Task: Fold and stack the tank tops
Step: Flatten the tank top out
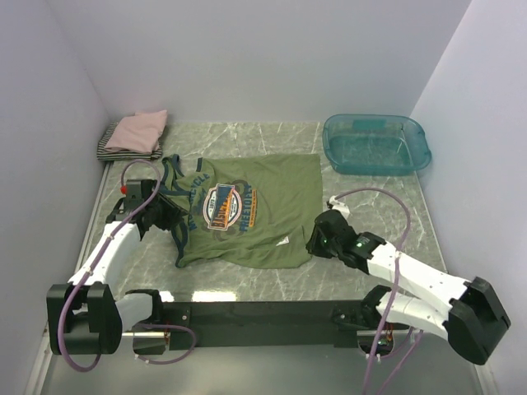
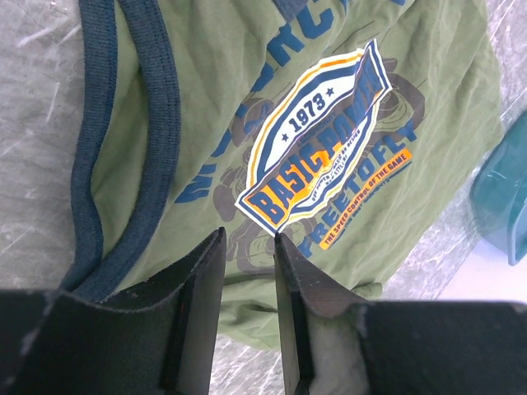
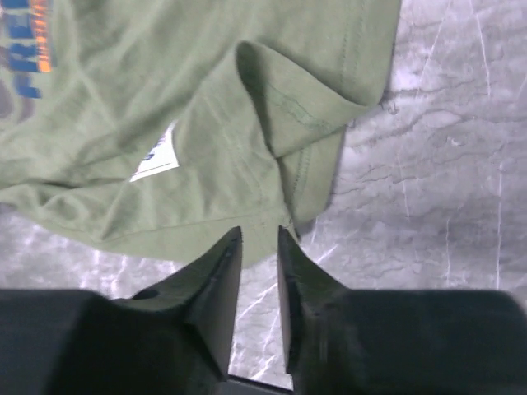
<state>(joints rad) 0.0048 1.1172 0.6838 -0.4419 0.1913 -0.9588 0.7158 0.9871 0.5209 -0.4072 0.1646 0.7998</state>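
Table (image 1: 247, 280): the marble top is closed in by white walls at the left, the back and the right. The free room is the near strip in front of the shirt and the back strip behind it.
Olive tank top (image 1: 247, 210): it lies flat in the middle of the table with the print up, the straps toward the left and the hem toward the right. No fold is made in it yet.
Teal tub (image 1: 338, 156): it stands in the back right corner, apart from the shirt's hem. It takes no part in the work.
Stack: a pink top (image 1: 138, 132) lies folded on a striped top (image 1: 111, 150) in the back left corner, near the straps. I judge that these two are done, so the olive one is left to fold and to put on them.
Left gripper (image 1: 169, 216): it is at the strap side, over the cloth near the navy trim (image 2: 152, 123). The fingers stand a little apart with green cloth showing in the gap. They do not pinch it.
Right gripper (image 3: 259, 234): it is at the near right corner of the hem. The fingers stand slightly apart, marble shows between them, and nothing is seen held.
Hem corner (image 3: 296, 107): it is turned over on itself, just beyond the right fingertips. In my view it needs smoothing before the fold.
White label (image 3: 156, 156): it shows on the cloth beside that corner.
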